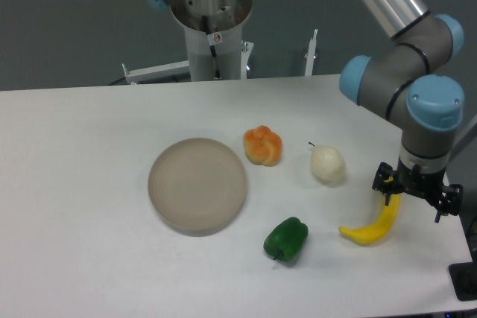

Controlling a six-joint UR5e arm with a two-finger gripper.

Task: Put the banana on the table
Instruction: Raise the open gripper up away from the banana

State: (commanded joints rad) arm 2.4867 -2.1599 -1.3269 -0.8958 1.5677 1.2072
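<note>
Banana (372, 227) lies on table (89, 184), curving up-right toward claw (414, 197).

Yellow banana (375, 226), white table (89, 184)

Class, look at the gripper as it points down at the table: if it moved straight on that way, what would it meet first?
Most likely the banana, whose upper end lies right under the gripper; depth is unclear, so it might reach the table beside it.
</note>
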